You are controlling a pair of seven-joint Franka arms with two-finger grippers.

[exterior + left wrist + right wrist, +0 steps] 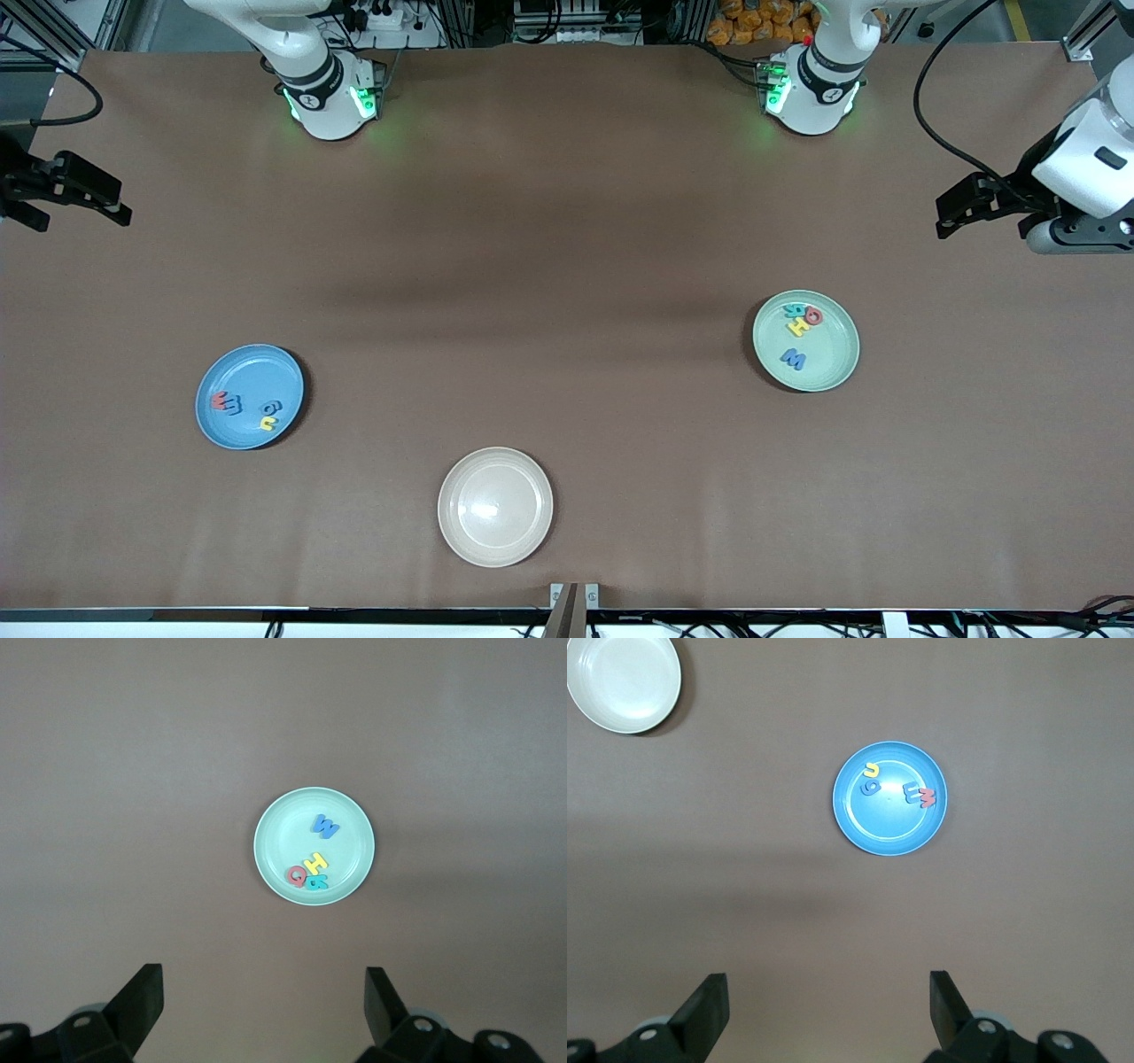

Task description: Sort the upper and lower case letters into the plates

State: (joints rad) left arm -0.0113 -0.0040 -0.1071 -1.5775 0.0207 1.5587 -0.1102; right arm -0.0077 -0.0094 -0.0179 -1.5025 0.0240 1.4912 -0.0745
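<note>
A blue plate (249, 372) toward the right arm's end of the table holds a red m (219, 400), a blue m (233, 405), a blue g (271, 408) and a yellow u (267, 424). A mint green plate (828, 354) toward the left arm's end holds a teal R (793, 310), a red Q (812, 315), a yellow H (797, 327) and a blue W (793, 359). My left gripper (263, 992) hangs open and empty high over bare table, looking at the mint plate (283, 828). My right gripper (828, 997) is likewise open and empty, with the blue plate (890, 828) in its view.
A cream plate (494, 506) with nothing in it sits nearest the front camera, between the two other plates; it also shows in the right wrist view as the cream plate (625, 682). Both arm bases stand along the table's back edge. Brown tabletop lies between the plates.
</note>
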